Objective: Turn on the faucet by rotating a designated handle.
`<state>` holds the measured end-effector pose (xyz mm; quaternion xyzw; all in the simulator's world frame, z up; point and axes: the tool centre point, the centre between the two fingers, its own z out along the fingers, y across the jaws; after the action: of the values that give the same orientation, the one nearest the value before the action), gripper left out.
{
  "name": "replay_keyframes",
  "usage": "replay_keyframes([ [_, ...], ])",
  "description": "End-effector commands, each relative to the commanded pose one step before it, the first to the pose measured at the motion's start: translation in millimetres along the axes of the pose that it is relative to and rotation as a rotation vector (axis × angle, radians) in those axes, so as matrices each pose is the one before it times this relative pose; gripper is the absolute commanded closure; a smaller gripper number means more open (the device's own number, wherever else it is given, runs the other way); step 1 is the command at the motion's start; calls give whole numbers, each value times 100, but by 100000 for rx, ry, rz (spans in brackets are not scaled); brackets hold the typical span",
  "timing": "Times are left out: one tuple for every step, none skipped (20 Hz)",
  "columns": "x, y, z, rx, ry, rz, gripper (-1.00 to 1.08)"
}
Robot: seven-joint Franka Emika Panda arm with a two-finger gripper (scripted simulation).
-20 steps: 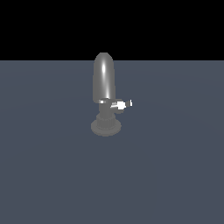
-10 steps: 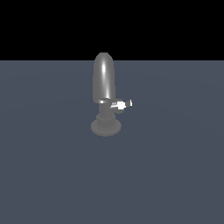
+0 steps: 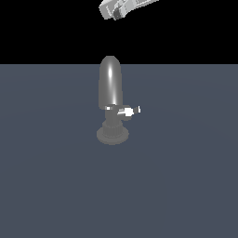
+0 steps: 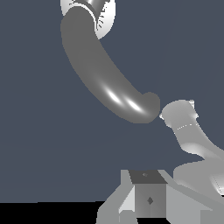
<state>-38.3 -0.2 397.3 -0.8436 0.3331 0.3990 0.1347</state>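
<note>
The faucet stands upright on the dark floor, with a round flared base and a tall rounded spout. Its handle, a short silver stub with a white tip, sticks out from the neck toward the exterior view's right. My gripper hangs high above the spout, entering from the upper right, closed with nothing between its fingers and well clear of the handle. In the wrist view the faucet's spout shows as a dark curved tube beyond my fingers. I cannot make out the handle there.
A flat slate-grey floor stretches all around the faucet. In the wrist view a pale grey bent piece, apparently part of my own arm, lies beside the spout's tip.
My gripper has come into the exterior view at the top edge, where no arm showed before. The faucet and handle have not moved.
</note>
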Motion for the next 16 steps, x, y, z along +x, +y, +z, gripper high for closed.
replay_keyframes([
  [1504,-481,-93,2032,-5344,4298,108],
  [607,-203,-42,845,-2165,1746,108],
  [616,-205,-43,859,-2198,1772,108],
  [626,-209,-44,875,-2234,1801,108],
  [637,-212,-46,892,-2275,1833,108],
  [649,-216,-47,912,-2320,1869,108],
  [661,-220,-49,932,-2367,1907,108],
  [659,-220,-49,932,-2362,1902,108],
  [650,-218,-50,922,-2332,1878,108],
  [642,-215,-50,913,-2304,1856,108],
  [632,-213,-50,903,-2274,1832,108],
  [624,-211,-50,894,-2246,1810,108],
  [618,-209,-50,889,-2227,1796,108],
  [612,-208,-50,884,-2208,1782,108],
  [605,-206,-50,876,-2182,1763,108],
  [596,-204,-50,866,-2153,1740,108],
])
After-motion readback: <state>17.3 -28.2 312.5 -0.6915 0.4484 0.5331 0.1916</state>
